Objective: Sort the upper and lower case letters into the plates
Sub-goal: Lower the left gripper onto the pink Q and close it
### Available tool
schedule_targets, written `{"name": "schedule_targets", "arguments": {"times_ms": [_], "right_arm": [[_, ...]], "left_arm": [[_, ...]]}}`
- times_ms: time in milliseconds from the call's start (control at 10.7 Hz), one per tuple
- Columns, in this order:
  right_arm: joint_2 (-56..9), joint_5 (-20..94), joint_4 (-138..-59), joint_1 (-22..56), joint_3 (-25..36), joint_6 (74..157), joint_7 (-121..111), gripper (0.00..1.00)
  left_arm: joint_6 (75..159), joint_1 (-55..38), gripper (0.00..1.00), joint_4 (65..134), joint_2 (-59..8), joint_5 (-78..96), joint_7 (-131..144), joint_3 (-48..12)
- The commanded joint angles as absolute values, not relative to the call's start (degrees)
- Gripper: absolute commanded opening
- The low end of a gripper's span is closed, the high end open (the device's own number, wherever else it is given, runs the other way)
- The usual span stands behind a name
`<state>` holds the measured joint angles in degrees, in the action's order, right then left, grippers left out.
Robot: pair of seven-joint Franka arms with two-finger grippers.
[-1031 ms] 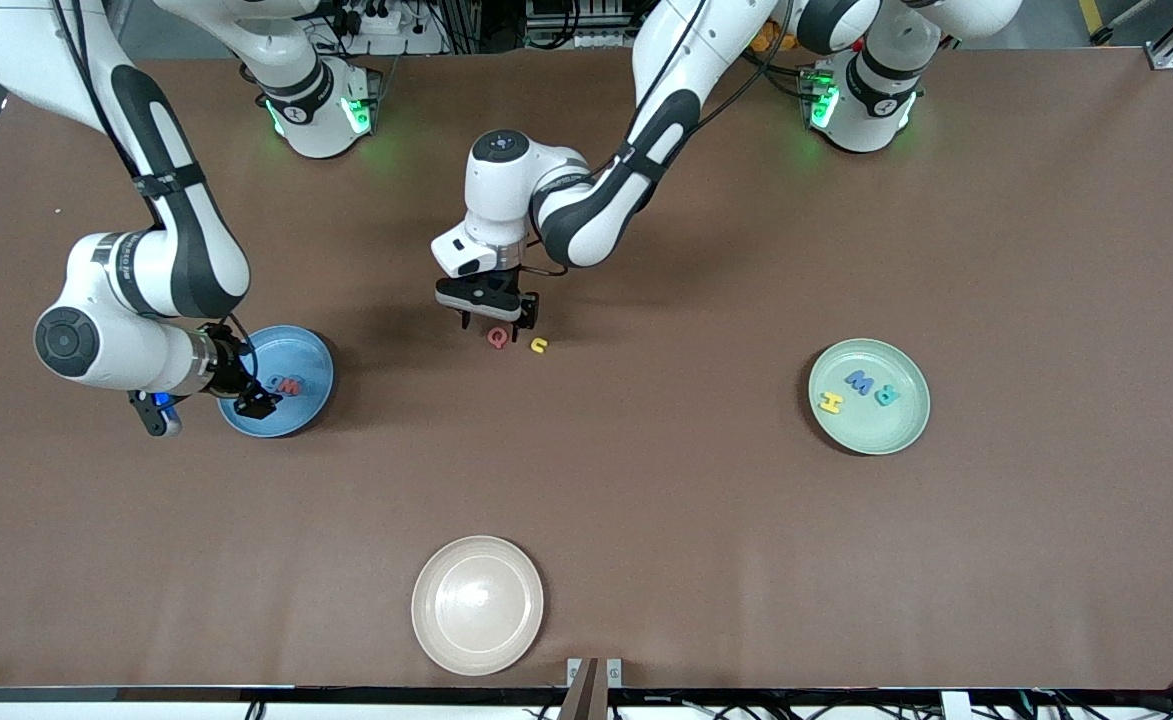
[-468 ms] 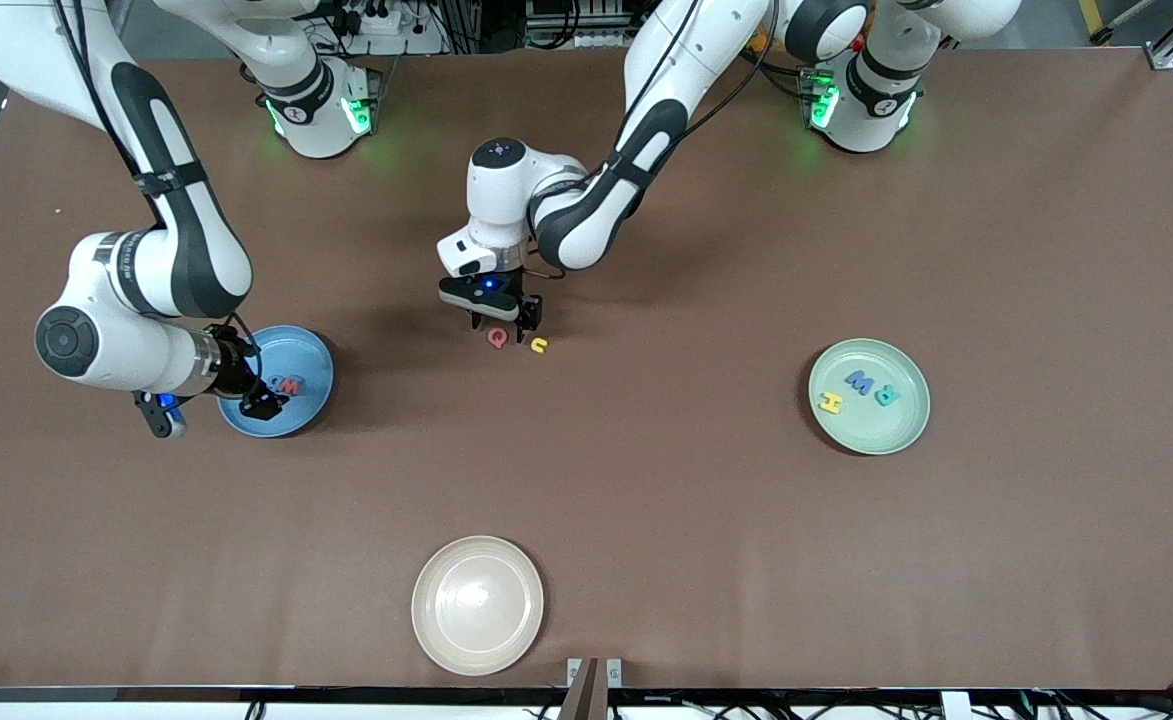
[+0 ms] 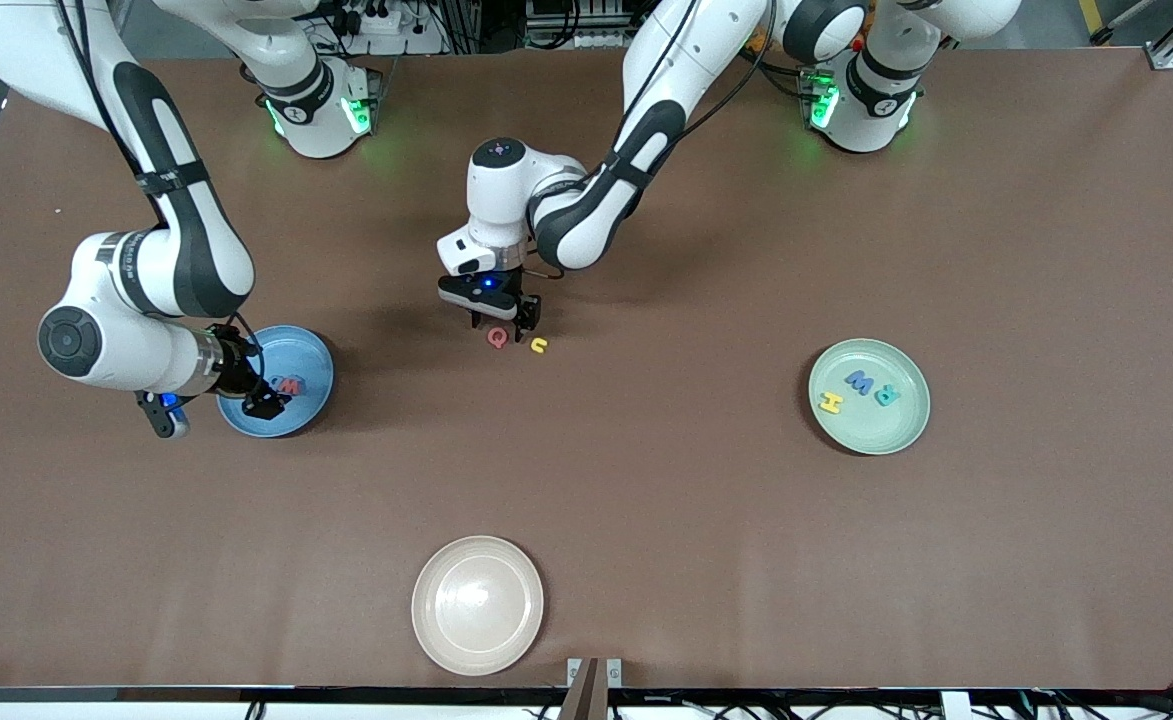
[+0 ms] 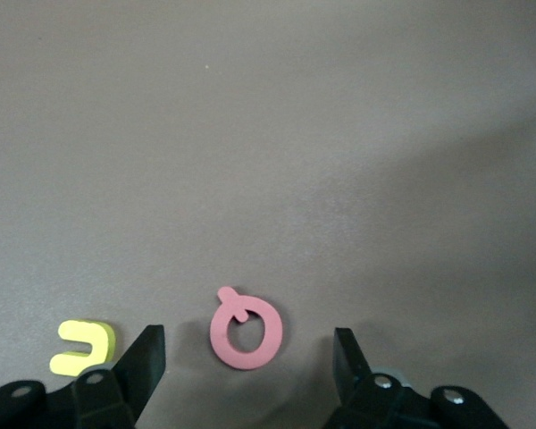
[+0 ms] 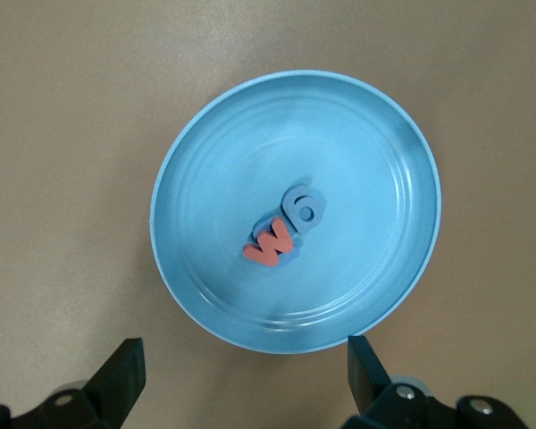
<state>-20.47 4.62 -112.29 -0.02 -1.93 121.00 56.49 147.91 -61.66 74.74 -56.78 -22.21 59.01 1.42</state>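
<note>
A pink Q (image 3: 497,338) (image 4: 246,332) and a yellow u (image 3: 539,346) (image 4: 83,347) lie flat on the brown table near its middle. My left gripper (image 3: 499,322) (image 4: 248,332) hangs low over the Q, open, one finger on each side and neither touching it. The blue plate (image 3: 302,358) (image 5: 366,170) holds a red w (image 5: 270,246) and a blue g (image 5: 304,207). Over that plate's edge, my right gripper (image 3: 261,403) (image 5: 246,344) stands open and empty. Toward the left arm's end, the mint green plate (image 3: 886,432) holds a yellow H (image 3: 831,402), a blue M (image 3: 858,380) and a teal R (image 3: 887,394).
A cream-beige plate (image 3: 477,604) with nothing in it sits near the table's front edge. Bare brown table surrounds the two loose letters.
My left gripper has come down a little closer to the Q and its fingers have narrowed slightly. The right gripper has drifted slightly over the blue plate.
</note>
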Motion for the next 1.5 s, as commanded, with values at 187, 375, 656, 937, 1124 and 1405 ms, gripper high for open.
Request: {"name": "schedule_targets", "arguments": {"times_ms": [187, 375, 656, 937, 1124, 1405], "right_arm": [[-19.8, 6.0, -112.3, 0.2, -1.9, 120.3, 55.4, 1.0], [-19.8, 6.0, -112.3, 0.2, -1.9, 120.3, 55.4, 1.0], [-19.8, 6.0, -112.3, 0.2, -1.9, 120.3, 55.4, 1.0], [-19.9, 6.0, -112.3, 0.2, -1.9, 120.3, 55.4, 1.0], [-19.9, 6.0, -112.3, 0.2, -1.9, 120.3, 55.4, 1.0], [-19.9, 6.0, -112.3, 0.2, -1.9, 120.3, 55.5, 1.0]], "left_arm": [[151.0, -62.2, 0.81, 73.2, -58.4, -25.9, 57.7, 2.5], [152.0, -62.2, 0.78, 73.2, -58.9, -26.5, 57.7, 2.5], [152.0, -62.1, 0.68, 73.2, -58.9, -26.5, 56.2, 2.5], [152.1, -61.9, 0.55, 73.2, -58.9, -26.5, 56.1, 2.5], [152.1, -61.8, 0.5, 73.2, -58.9, -26.5, 56.0, 2.5], [152.1, -61.7, 0.39, 73.4, -58.9, -26.5, 56.0, 2.5]]}}
